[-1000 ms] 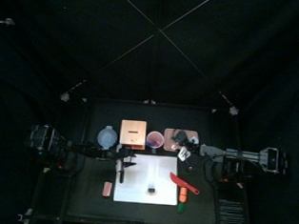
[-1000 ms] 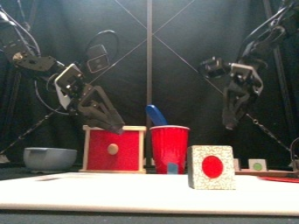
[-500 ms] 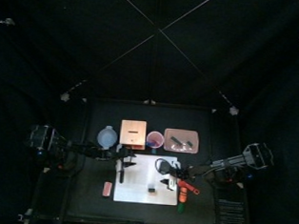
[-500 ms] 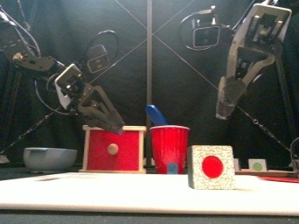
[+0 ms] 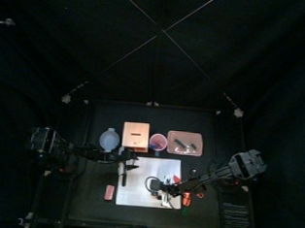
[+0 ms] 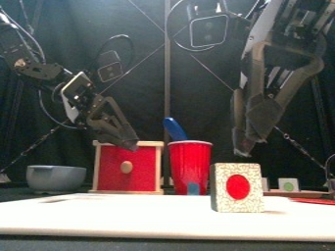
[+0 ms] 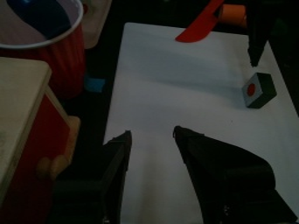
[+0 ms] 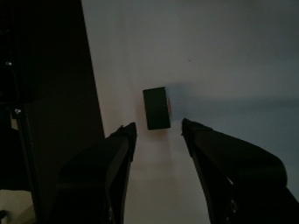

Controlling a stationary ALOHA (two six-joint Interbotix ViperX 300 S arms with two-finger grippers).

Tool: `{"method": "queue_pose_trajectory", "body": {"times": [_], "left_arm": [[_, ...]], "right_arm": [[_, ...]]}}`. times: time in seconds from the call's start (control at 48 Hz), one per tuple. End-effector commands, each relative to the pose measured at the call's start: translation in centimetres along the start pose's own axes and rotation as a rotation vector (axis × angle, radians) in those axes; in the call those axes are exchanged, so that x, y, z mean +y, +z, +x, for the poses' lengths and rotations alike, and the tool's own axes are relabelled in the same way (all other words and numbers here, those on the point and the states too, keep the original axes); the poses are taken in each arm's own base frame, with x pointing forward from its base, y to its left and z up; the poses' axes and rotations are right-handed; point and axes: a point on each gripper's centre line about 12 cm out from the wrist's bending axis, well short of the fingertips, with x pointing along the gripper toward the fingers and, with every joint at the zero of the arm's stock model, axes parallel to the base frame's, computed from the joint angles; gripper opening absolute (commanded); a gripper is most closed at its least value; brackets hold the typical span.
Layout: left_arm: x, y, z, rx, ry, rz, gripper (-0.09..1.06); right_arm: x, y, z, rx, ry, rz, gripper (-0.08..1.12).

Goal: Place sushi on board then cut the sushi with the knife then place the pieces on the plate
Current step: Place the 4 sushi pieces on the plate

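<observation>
Your right gripper (image 8: 158, 127) hangs above the white cutting board (image 8: 233, 70) with its jaws moderately apart and nothing held. The sushi piece (image 8: 156, 108) stands on the board just ahead of the gap between the jaws; the wrist view shows no contact. Your left gripper (image 7: 152, 136) hovers over the board's left part near the wooden box (image 6: 128, 168), jaws also apart and empty. The red knife (image 7: 201, 22) lies at the board's right edge. The blue knife (image 6: 173, 129) stands in the red cup (image 6: 190, 167). The pink tray (image 5: 185, 142) sits behind the board.
</observation>
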Motion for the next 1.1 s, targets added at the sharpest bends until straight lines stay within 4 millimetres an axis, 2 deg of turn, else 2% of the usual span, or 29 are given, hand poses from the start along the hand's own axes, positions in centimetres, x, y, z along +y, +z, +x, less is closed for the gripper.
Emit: {"method": "queue_pose_trajectory", "body": {"times": [0.021, 0.354, 0.458, 0.562, 0.667, 0.75, 0.854, 0.979, 1.104], "left_arm": [[-0.1, 1.2, 0.0, -0.037, -0.002, -0.002, 0.82], [0.0, 1.0, -0.1, -0.031, -0.001, -0.002, 0.82], [0.0, 1.0, -0.1, -0.029, -0.002, 0.001, 0.82], [0.0, 0.9, 0.0, -0.028, -0.002, 0.001, 0.82], [0.0, 1.1, 0.0, -0.032, -0.001, -0.002, 0.82], [0.0, 1.2, 0.0, -0.034, -0.001, 0.0, 0.82], [0.0, 1.1, 0.0, -0.032, -0.001, 0.0, 0.82], [0.1, 1.1, 0.0, -0.032, 0.002, 0.0, 0.82], [0.1, 1.0, 0.0, -0.031, 0.002, 0.004, 0.82]], "right_arm": [[0.3, 1.1, 0.0, -0.025, 0.008, 0.0, 0.82], [0.2, 1.4, 2.7, 0.005, -0.019, -0.014, 0.81], [0.1, 1.6, 2.7, 0.005, -0.021, -0.009, 0.78], [-0.3, 1.6, 2.5, 0.004, -0.027, 0.007, 0.69], [-1.0, 1.4, 2.1, 0.024, -0.048, 0.029, 0.65], [-2.1, 1.6, 1.1, 0.032, -0.079, 0.04, 0.65], [-4.3, 1.8, -1.2, 0.037, -0.124, 0.069, 0.65], [-8.2, 1.6, -4.9, 0.024, -0.203, 0.13, 0.65], [-12.7, 0.8, -7.9, 0.006, -0.292, 0.216, 0.65]]}}
